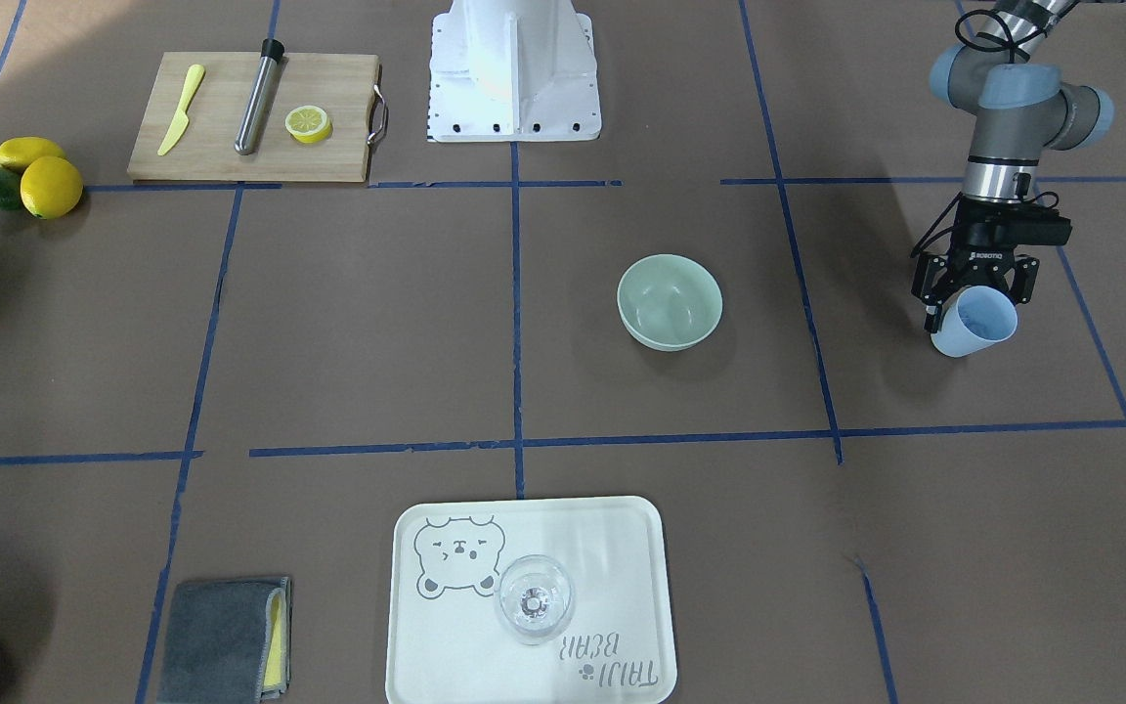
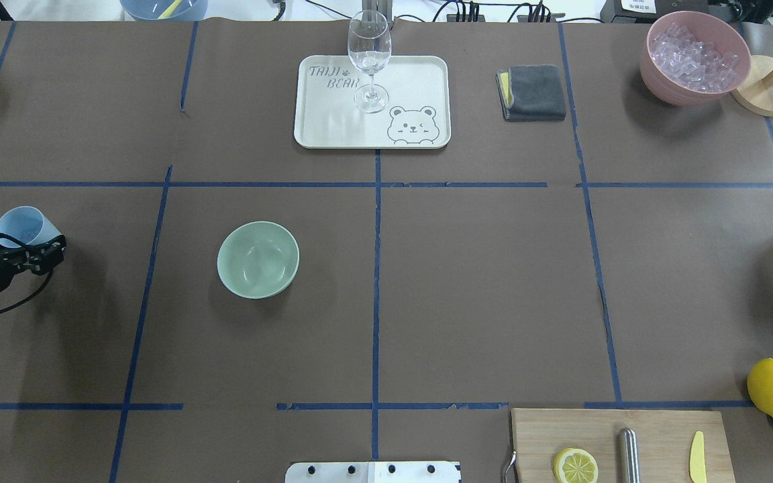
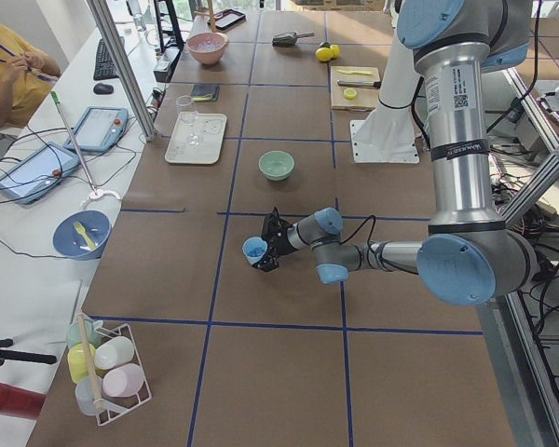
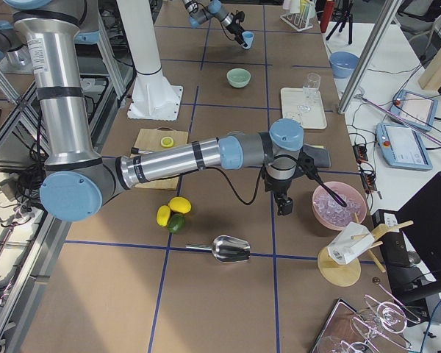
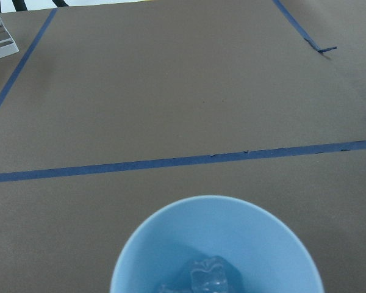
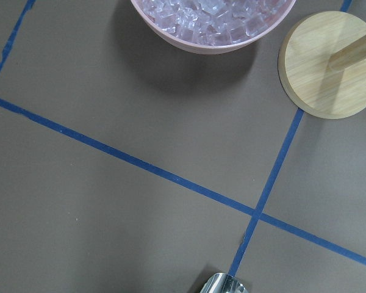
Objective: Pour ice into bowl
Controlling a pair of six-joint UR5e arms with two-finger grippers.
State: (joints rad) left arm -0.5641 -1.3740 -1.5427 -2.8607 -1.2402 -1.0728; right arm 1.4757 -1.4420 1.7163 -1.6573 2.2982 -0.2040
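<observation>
The step in hand looked like the grasp. The left gripper (image 1: pixel 975 296), at the right edge of the front-facing view, had its fingers closing on the sides of a light blue cup (image 1: pixel 977 321), which was still on the table, its mouth towards the upper right of that frame. The left wrist view, at its bottom centre, looked straight into the cup and showed the ice (image 5: pixel 208 278): a few clear cubes low inside, none spilled on the brown paper above it. The mint-green bowl (image 1: pixel 670 301) stood upright and apparently empty near the middle of the front-facing frame, well apart from the cup and to its left, with a blue tape line between them.

Pouring had not begun. The next move, as I judged it, called for closing the fingers on the cup and lifting it, then bringing it across that line until its lip hung over the bowl's rim, then rolling the wrist slowly so the cubes slid rather than bounced out.

The right gripper (image 4: pixel 283 204) showed only in the right side view, beside the pink tub (image 2: pixel 694 57) of ice; its fingers were apart
</observation>
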